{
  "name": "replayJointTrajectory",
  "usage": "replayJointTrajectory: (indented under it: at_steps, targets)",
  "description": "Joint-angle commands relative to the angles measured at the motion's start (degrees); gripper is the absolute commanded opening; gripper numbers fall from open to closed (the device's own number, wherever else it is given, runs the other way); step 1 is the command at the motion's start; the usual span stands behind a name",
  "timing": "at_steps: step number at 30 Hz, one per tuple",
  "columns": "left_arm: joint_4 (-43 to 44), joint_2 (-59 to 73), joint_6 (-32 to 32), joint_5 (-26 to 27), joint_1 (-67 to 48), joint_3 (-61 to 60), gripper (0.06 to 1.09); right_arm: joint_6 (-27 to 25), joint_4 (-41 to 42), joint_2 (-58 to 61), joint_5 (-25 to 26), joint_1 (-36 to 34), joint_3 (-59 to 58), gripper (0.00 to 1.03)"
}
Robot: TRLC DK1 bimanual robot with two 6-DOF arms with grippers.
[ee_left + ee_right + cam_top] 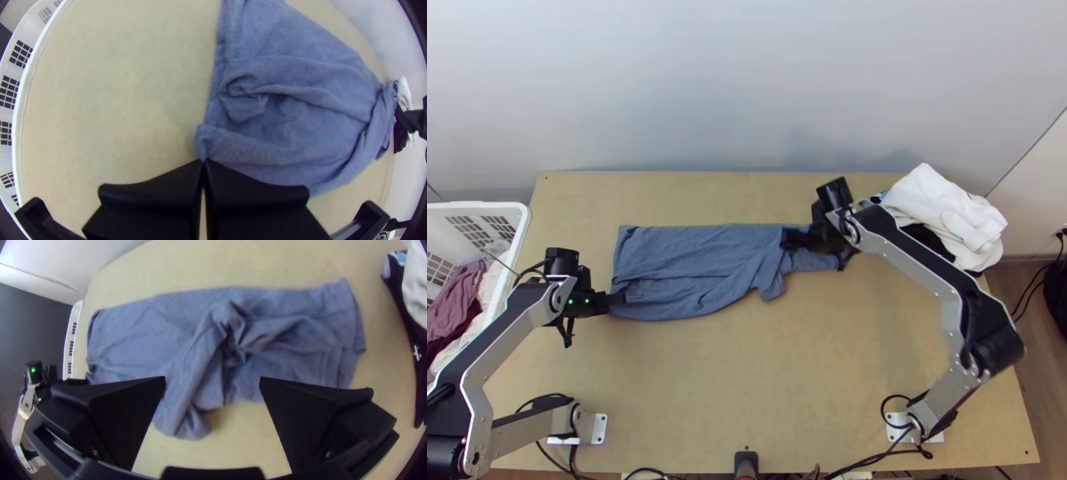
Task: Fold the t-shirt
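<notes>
The blue-grey t-shirt [683, 268] lies as a long folded strip across the table, its right part bunched. At its near left corner is my left gripper [616, 298]. In the left wrist view, the left gripper [203, 162] is shut on an edge of the t-shirt [275, 151]. Over the shirt's right part is my right gripper [816, 250], standing open. From the right wrist, the right gripper [212, 384] has parted fingers above the t-shirt [133, 335], whose wrinkled ridge and a flap run between them; neither finger visibly pinches cloth.
A white basket [525, 228] with clothes in it stands at the table's left edge. White and dark clothes [947, 212] are piled at the back right. Bare wooden table [747, 384] lies in front of the shirt, and a pale wall rises behind.
</notes>
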Motion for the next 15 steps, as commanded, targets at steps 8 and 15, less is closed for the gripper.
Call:
replayJointTrajectory:
  at_steps: [8, 15]
  targets:
    - [0.6, 0.38, 0.05, -0.08, 0.09, -0.41, 0.1, -0.31, -5.83, -1.47, -8.61, 7.31, -10.68, 0.96]
    - [0.42, 0.2, 0.22, -0.08, 0.09, -0.24, 0.1, -0.05, -3.46, 4.16, -8.61, 8.81, -5.67, 0.87]
